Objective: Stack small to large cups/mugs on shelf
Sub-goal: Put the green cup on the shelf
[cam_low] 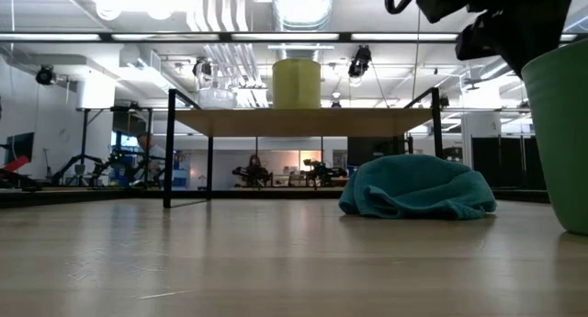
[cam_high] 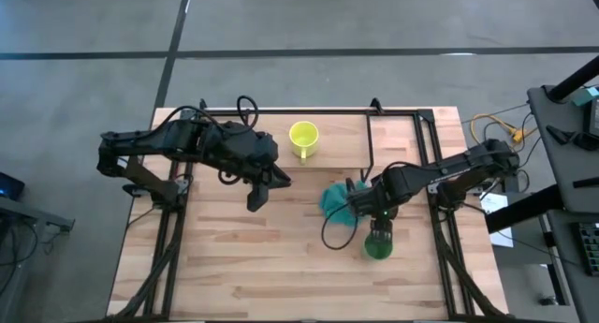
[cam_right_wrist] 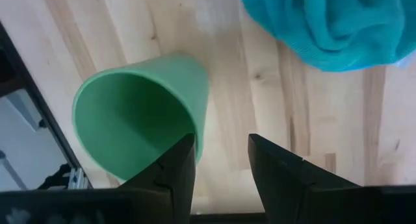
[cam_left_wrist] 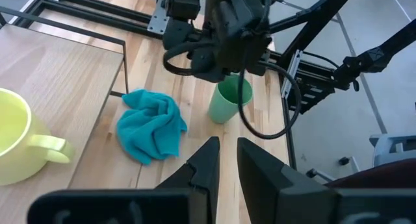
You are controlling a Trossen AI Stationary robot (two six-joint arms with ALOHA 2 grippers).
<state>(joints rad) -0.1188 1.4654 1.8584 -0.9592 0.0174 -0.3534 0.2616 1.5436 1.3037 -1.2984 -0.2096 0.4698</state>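
Green cup (cam_right_wrist: 140,113) sits nearest the cam in the right wrist view, upright on the tabletop (cam_high: 281,257), lower right of centre in the high view. Right gripper (cam_right_wrist: 221,162) is still above its rim w/ fingers part open; not pinching. Teal cloth (cam_high: 335,201) lies crumpled just beside the cup, up and left of it. Yellow mug (cam_high: 302,137) stands on the shelf (cam_high: 402,136), upper centre of the high view. Left gripper (cam_high: 264,184) hovers left of centre, away from the cups, fingers slightly apart & holding nothing.
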